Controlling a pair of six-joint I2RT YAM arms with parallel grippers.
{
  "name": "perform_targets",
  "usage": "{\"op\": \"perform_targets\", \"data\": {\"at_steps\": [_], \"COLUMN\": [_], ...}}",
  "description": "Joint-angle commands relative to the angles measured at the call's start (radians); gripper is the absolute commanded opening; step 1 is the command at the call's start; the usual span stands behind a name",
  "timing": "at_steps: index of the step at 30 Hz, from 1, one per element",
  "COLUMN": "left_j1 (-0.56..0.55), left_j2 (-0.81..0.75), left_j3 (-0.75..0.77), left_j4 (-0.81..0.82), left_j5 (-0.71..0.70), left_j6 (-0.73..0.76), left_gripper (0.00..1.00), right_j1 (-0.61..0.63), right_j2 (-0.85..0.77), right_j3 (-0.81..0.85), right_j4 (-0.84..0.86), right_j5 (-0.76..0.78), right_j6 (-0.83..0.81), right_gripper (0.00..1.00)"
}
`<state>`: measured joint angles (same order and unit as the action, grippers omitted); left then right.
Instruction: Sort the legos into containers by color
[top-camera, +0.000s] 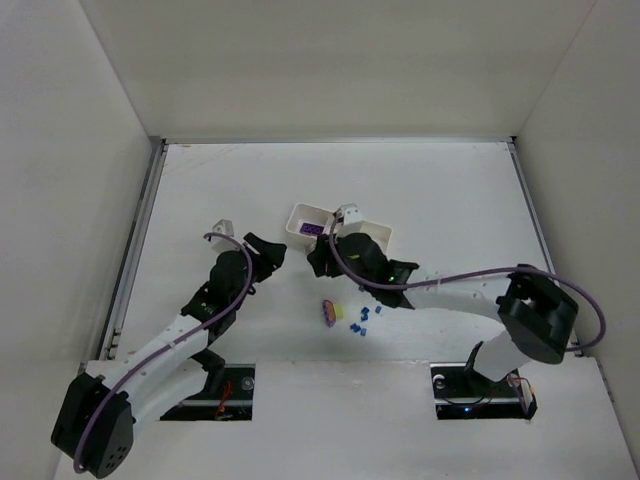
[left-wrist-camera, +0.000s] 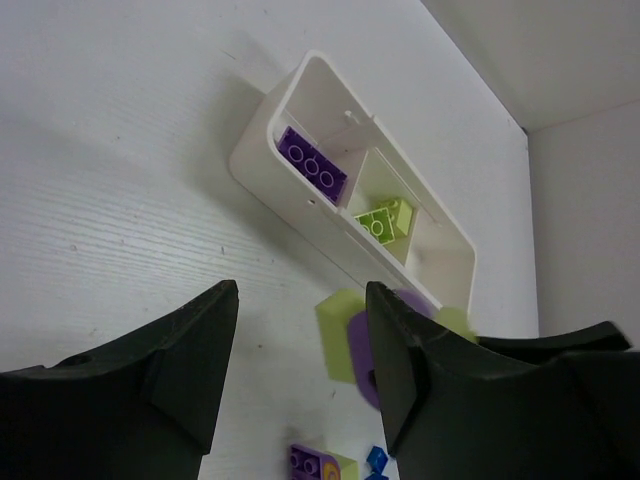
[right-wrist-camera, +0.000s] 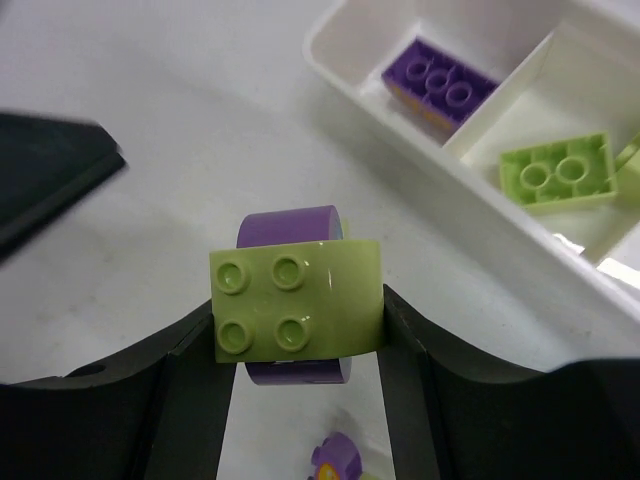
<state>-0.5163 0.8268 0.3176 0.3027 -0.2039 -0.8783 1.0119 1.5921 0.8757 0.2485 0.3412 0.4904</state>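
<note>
The white tray (top-camera: 377, 233) lies at mid-table. In the right wrist view its wall (right-wrist-camera: 352, 78) shows, with a purple brick (right-wrist-camera: 440, 85) in one compartment and a yellow-green brick (right-wrist-camera: 557, 170) in the one beside it. My right gripper (right-wrist-camera: 297, 312) is shut on a yellow-green brick (right-wrist-camera: 297, 295) stuck to a purple piece (right-wrist-camera: 290, 226), held above the table just in front of the tray. My left gripper (left-wrist-camera: 300, 350) is open and empty, close to that held piece (left-wrist-camera: 340, 330). In the top view the left gripper (top-camera: 268, 254) and right gripper (top-camera: 320, 258) face each other.
A purple and yellow-green piece (top-camera: 330, 312) and several tiny blue pieces (top-camera: 360, 320) lie on the table in front of the grippers. They also show in the left wrist view, the purple piece (left-wrist-camera: 318, 463) beside a blue one (left-wrist-camera: 377, 458). White walls surround the table.
</note>
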Motion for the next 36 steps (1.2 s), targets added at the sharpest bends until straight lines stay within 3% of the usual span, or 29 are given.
{"op": "perform_targets", "data": {"at_steps": [1, 8, 17, 36], "left_j1": [-0.035, -0.124, -0.176, -0.224], "left_j2": [-0.002, 0.066, 0.184, 0.342], "left_j3": [0.024, 0.058, 0.014, 0.087], "left_j4": [0.041, 0.183, 0.535, 0.711], "left_j5": [0.009, -0.009, -0.068, -0.057], "left_j6": [-0.077, -0.116, -0.205, -0.231], "left_gripper": [0.51, 0.51, 0.56, 0.6], "right_j1": [-0.045, -0.147, -0.246, -0.342], "right_j2": [-0.121, -0.196, -0.244, -0.158], "right_j3": [-0.032, -0.118, -0.213, -0.296], "right_j4": [0.106, 0.202, 0.4, 0.762], "right_j5": [-0.045, -0.243, -0.404, -0.551], "right_j6": [0.048, 0.192, 0.439, 0.816], "right_gripper": [0.33, 0.34, 0.34, 0.35]}}
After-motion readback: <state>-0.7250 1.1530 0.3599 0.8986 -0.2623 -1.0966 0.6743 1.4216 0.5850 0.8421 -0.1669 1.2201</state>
